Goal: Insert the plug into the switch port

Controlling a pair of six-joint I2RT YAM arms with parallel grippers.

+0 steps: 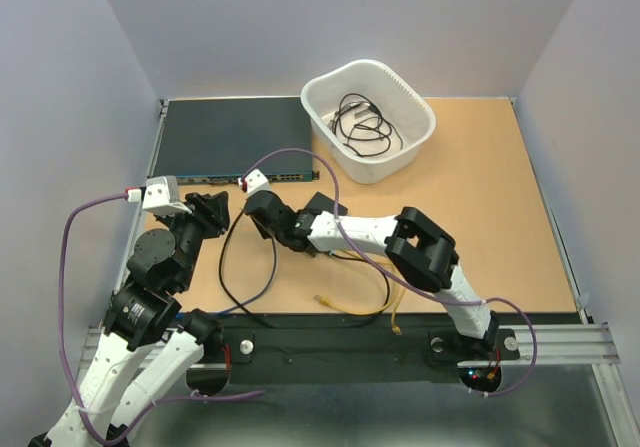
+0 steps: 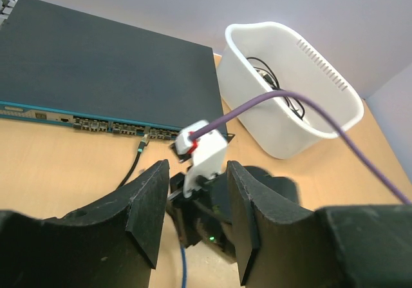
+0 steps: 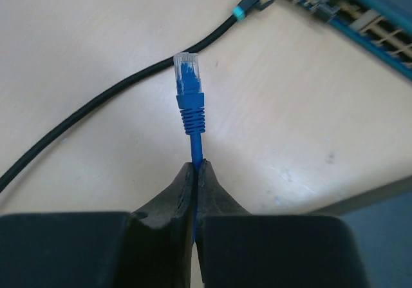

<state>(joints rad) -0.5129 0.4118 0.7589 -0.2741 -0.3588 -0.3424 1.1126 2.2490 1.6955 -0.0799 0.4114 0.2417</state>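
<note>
Grasp done, insertion ahead. My right gripper [image 3: 195, 169] is pinched tight on the blue cable [image 3: 195, 146] just behind the plug [image 3: 187, 75], which juts forward. Next I must square it to the switch port, which I cannot pick out; only the rack unit's [image 3: 364, 17] sockets show. My right arm reaches low and leftward. My left gripper [image 2: 196, 172] hovers close by, half-spread and empty.

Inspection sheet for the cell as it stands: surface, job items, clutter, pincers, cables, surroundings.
Surface: tan wooden table.
Job's things: blue plug sticks out past the right pincer, in no port; target port not made out.
Clutter: white bin holding black leads; rack unit far left.
Pincers: right pincer shut on the blue cable behind the plug; left pincer open, empty.
Cables: black cable reaches the rack unit's port row; yellow cable loose near the front edge; purple cables on both arms.
Surroundings: plain pale walls.
</note>
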